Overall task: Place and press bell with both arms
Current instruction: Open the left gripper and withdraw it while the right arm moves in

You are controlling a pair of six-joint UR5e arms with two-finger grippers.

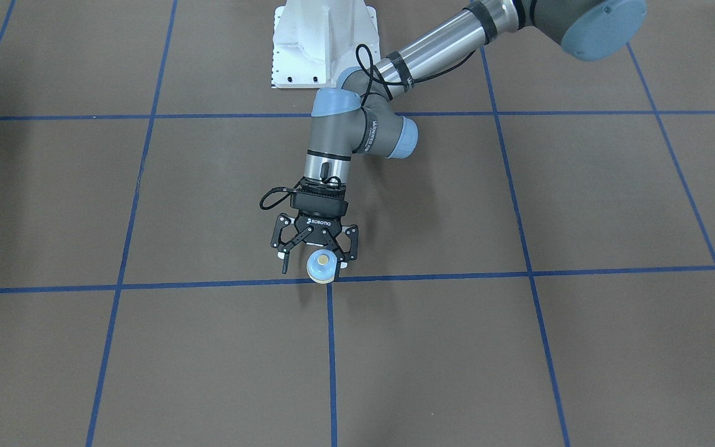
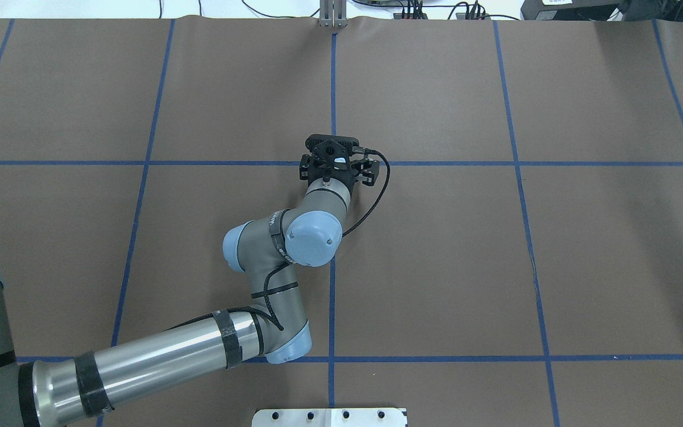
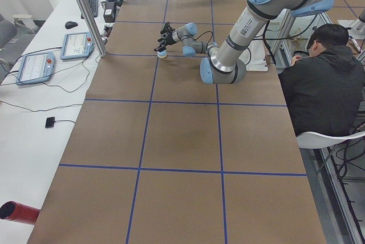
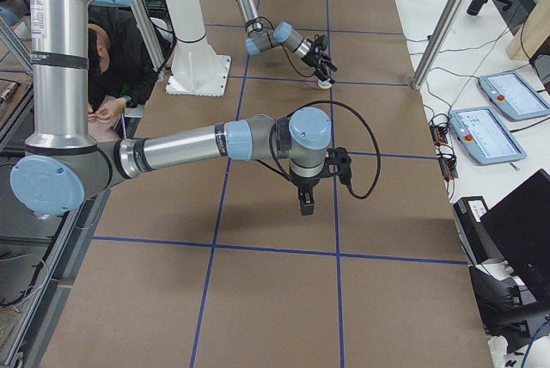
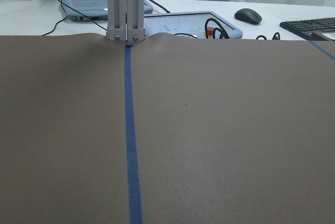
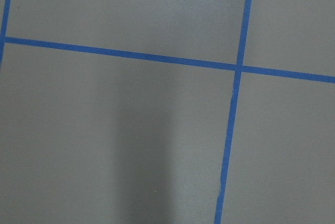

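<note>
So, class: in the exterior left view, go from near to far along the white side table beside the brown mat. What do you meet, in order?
red cylinder → small black device → nearer teach pendant → farther teach pendant → mouse → keyboard

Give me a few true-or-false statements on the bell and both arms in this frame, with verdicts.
1. The bell sits below the left gripper's fingers. True.
2. The bell is by a tape crossing. True.
3. The right gripper touches the bell. False: it hangs well apart from it.
4. Both arms show in the overhead view. False: only the left arm does.
</note>
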